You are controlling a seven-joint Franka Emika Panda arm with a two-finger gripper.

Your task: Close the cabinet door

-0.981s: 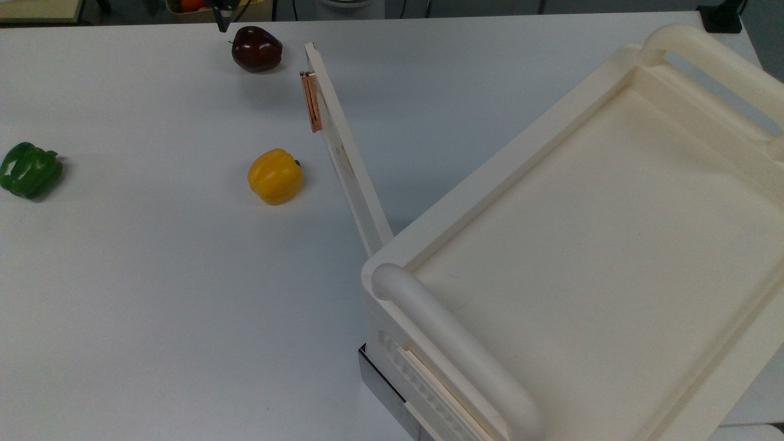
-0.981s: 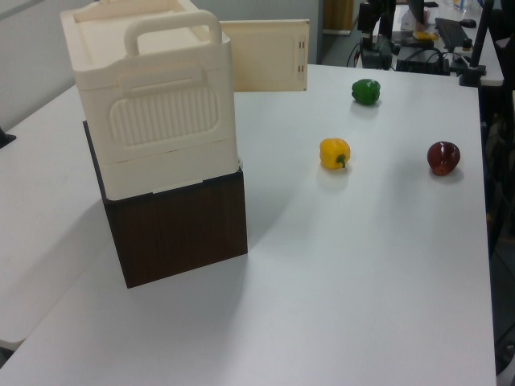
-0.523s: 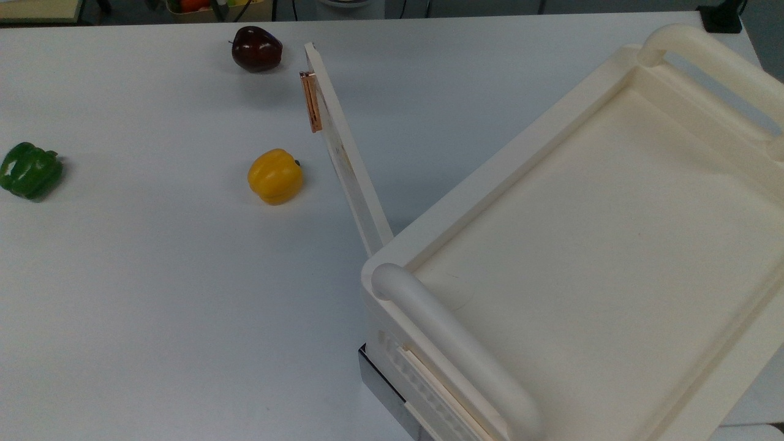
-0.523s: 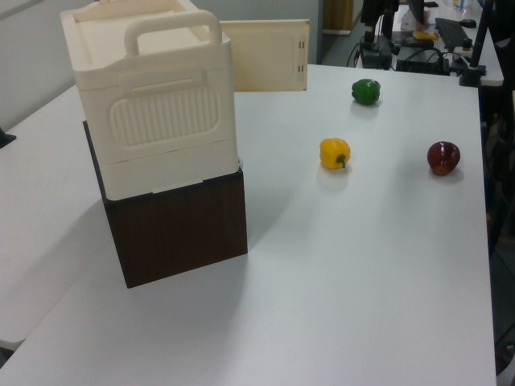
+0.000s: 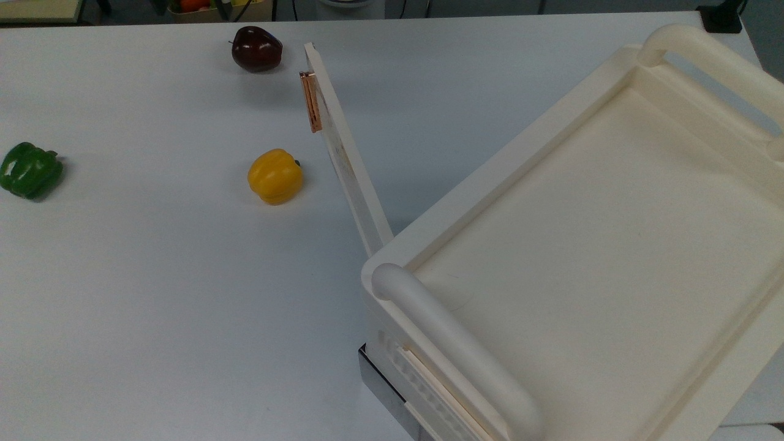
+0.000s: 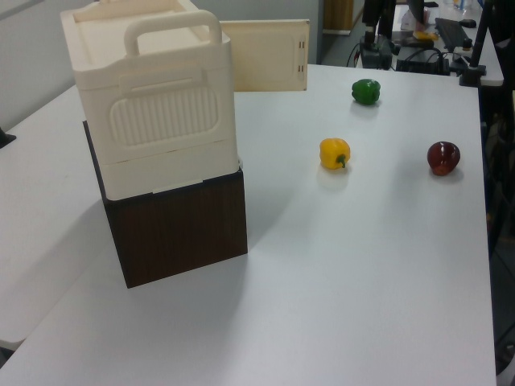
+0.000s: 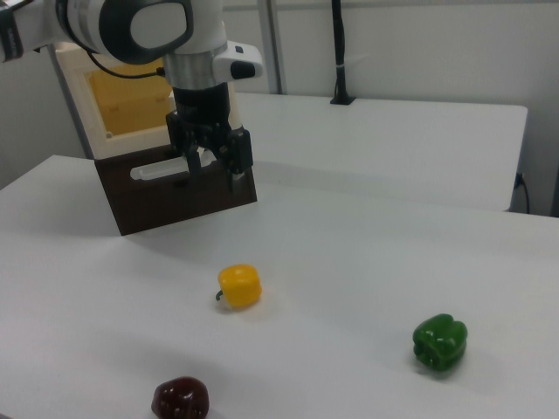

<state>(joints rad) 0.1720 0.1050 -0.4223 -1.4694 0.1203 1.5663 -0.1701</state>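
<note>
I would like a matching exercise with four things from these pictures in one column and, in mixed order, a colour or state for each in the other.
Things:
1. cabinet door
2. pepper nearest the door
3. apple
4. pepper farthest from the cabinet

Colour or state:
A. dark red
B. green
C. swung open
D. yellow

Pairs: 1-C, 2-D, 3-A, 4-B
</note>
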